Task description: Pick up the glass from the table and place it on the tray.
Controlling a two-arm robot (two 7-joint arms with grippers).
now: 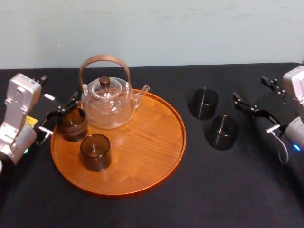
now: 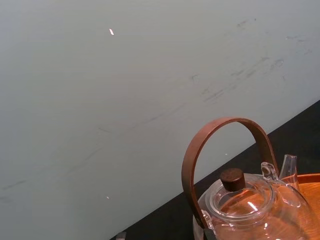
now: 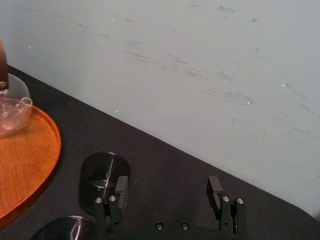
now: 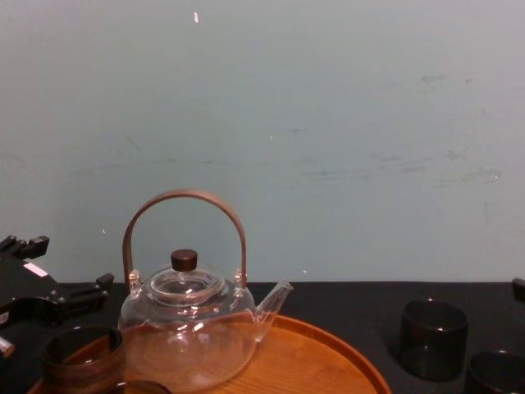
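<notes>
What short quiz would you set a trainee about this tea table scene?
1. True or false: the clear glass teapot with the brown arched handle stands on the round orange-brown wooden tray.
2. How many dark smoky glasses stand on the black table, off the tray? A one, B two, C four.
3. Fill in: the left gripper sits at the tray's left rim; the right gripper, by the table glasses, has its fingers ___.
Key: 1 true; 2 B; 3 open.
</notes>
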